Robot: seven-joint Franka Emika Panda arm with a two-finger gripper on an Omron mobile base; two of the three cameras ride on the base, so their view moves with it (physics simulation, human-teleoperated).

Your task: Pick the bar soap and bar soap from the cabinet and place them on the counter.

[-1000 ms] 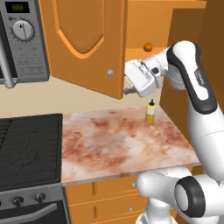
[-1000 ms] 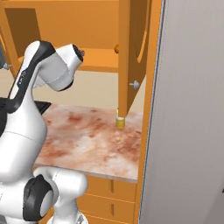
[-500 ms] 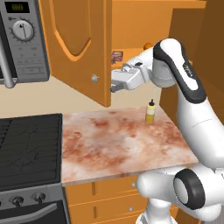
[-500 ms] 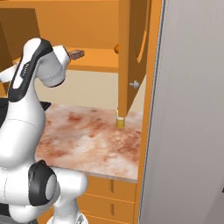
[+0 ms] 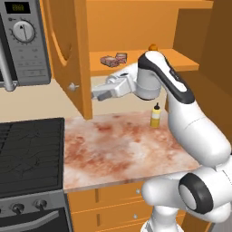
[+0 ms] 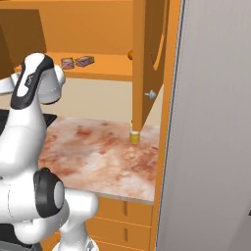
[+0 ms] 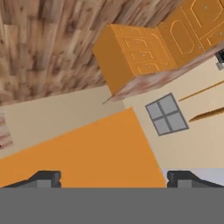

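Two pinkish-tan bar soaps [image 5: 108,60] [image 5: 121,56] lie side by side on the shelf of the open orange cabinet [image 5: 136,63]; from the right they show as bar soaps [image 6: 67,62] [image 6: 84,60]. My gripper [image 5: 96,94] hangs below the shelf's front edge, lower left of the soaps, and points left at the edge of the open left door [image 5: 68,54]. In the hand view the gripper [image 7: 113,179] is open, its fingertips [image 7: 43,178] wide apart with nothing between them, facing the flat orange door. The mottled counter [image 5: 113,154] lies beneath.
A yellow bottle with a dark cap [image 5: 155,116] stands at the back of the counter. A small orange ball [image 5: 153,46] sits on the shelf to the right. Stove [image 5: 27,154] and microwave [image 5: 22,41] are on the left. The right door [image 6: 147,59] hangs open.
My arm has swung left under the shelf, and the left cabinet door has turned further open with it. The two soaps on the shelf have come into sight.
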